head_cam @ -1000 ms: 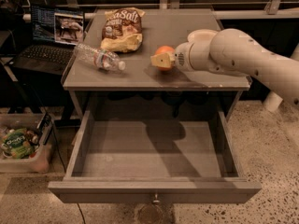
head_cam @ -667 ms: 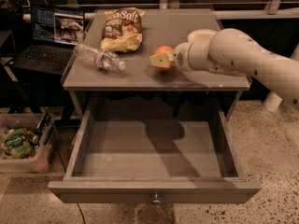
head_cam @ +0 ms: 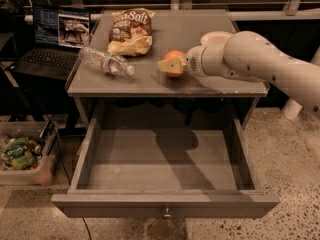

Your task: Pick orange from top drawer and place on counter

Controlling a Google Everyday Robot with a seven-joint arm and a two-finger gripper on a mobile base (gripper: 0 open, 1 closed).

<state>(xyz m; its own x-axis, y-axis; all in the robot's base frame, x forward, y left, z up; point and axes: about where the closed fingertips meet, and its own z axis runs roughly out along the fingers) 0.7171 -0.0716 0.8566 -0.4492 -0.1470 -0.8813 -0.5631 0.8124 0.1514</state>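
gripper over counter | releasing orange (touching surface or just above: cannot tell) | top drawer standing open below

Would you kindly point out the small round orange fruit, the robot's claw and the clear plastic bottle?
Small round orange fruit (head_cam: 176,58), camera view, its upper skin.
Claw (head_cam: 168,66), camera view, its tip at the fruit, over the grey counter (head_cam: 170,34).
Clear plastic bottle (head_cam: 104,61), camera view, its labelled middle.

End effector around orange, over counter
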